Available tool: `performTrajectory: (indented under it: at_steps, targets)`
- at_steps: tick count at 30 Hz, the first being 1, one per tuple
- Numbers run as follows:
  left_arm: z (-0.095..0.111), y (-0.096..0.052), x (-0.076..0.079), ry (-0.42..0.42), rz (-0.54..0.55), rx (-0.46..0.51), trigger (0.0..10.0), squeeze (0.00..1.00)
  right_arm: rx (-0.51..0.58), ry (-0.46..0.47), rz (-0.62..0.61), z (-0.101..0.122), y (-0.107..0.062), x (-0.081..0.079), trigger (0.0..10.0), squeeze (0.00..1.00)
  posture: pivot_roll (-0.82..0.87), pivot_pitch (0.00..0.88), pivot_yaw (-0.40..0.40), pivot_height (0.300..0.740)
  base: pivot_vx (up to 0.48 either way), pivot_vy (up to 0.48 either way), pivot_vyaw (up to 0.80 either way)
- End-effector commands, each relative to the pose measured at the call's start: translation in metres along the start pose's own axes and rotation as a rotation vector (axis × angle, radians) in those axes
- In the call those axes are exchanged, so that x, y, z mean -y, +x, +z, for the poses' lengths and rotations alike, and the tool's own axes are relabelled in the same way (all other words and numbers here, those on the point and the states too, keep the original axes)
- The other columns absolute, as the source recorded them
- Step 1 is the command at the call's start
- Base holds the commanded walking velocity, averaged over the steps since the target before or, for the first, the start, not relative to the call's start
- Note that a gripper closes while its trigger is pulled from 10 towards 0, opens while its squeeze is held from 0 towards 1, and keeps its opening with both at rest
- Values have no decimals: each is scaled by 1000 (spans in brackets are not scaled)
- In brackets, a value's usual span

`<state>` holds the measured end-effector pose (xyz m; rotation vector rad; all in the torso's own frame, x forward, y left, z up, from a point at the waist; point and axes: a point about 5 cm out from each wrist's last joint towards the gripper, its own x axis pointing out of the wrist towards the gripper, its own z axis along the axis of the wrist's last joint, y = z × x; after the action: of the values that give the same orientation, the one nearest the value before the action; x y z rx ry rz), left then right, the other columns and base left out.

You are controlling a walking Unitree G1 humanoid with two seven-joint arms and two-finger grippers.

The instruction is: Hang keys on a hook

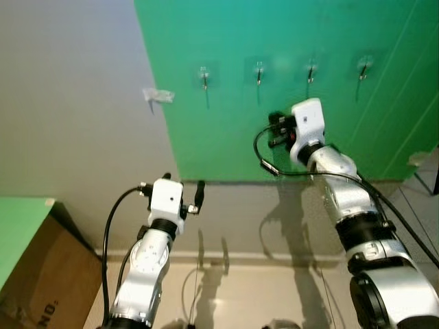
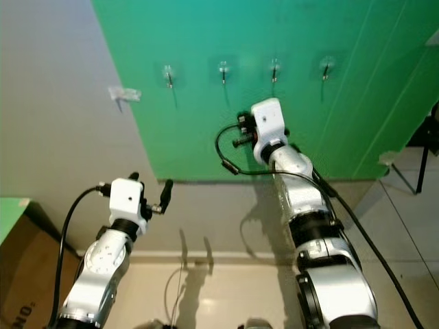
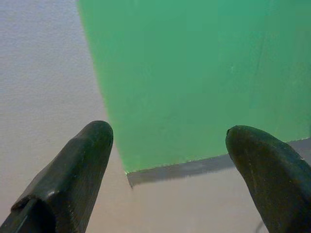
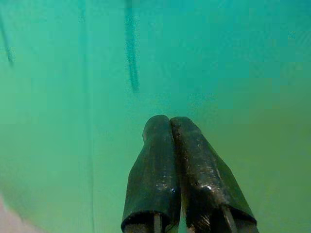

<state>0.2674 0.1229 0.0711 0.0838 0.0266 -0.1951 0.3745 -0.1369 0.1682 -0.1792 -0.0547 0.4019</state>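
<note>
Your right gripper [image 4: 169,127] has its jaws pressed tight together, with nothing visible between them; your left gripper [image 3: 167,145] has its jaws spread wide apart and holds nothing. You cannot see any keys in these pictures.

From the head camera, your right arm [image 1: 343,199] reaches up from about 5 o'clock toward the centre, its gripper raised close to the green wall panel [image 1: 288,41]. Along that panel, toward 12 o'clock, you have a row of four hooks: the first hook [image 1: 204,77] at 11 o'clock, the second hook [image 1: 259,72] just above the right gripper, the third hook [image 1: 311,71] up and to the right of the gripper, and the fourth hook [image 1: 363,68] at 1 o'clock. Each hook looks bare.

Your left arm [image 1: 147,260] comes up from 7 o'clock, and its gripper sits lower, in front of the grey wall [image 1: 75,103] near the panel's bottom edge. A small white clip-like piece [image 1: 157,95] sticks to the grey wall at 10 o'clock. A cardboard box [image 1: 48,281] stands at 8 o'clock, under a green surface [image 1: 17,226].
</note>
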Motion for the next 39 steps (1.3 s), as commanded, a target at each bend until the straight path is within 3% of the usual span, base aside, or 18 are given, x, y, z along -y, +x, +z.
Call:
performTrajectory:
  at_steps: [1,7,17,25,29,35,37,39]
  targets:
    - [3,0,-1,-5,3,7,10000,0,32,-15,2,13,4,1,0,318,-180,0,63,740,0,0,0]
    - [2,-1,-1,-6,6,2,10000,0,89,-31,29,32,8,-4,0,333,-175,0,59,740,0,0,0]
    - [1,-1,0,-7,-2,-4,10000,0,131,-17,59,45,5,-8,0,322,-178,0,62,740,0,0,0]
    - [0,-1,1,-5,-10,-7,10000,0,117,-54,-9,42,-1,-3,0,333,-184,0,65,740,0,0,0]
    - [0,0,1,-3,-17,-12,10000,0,103,-42,0,35,-9,-9,0,325,-189,0,69,740,0,0,0]
    - [0,4,1,4,-43,-19,10000,0,116,134,128,53,-21,-1,0,259,-205,0,80,740,0,0,0]
    - [1,5,1,5,-47,-19,10000,0,124,199,210,63,-26,6,0,157,-211,0,82,740,0,0,0]
    - [1,6,1,6,-50,-19,10000,0,135,239,242,69,-29,12,0,133,-213,0,84,740,0,0,0]
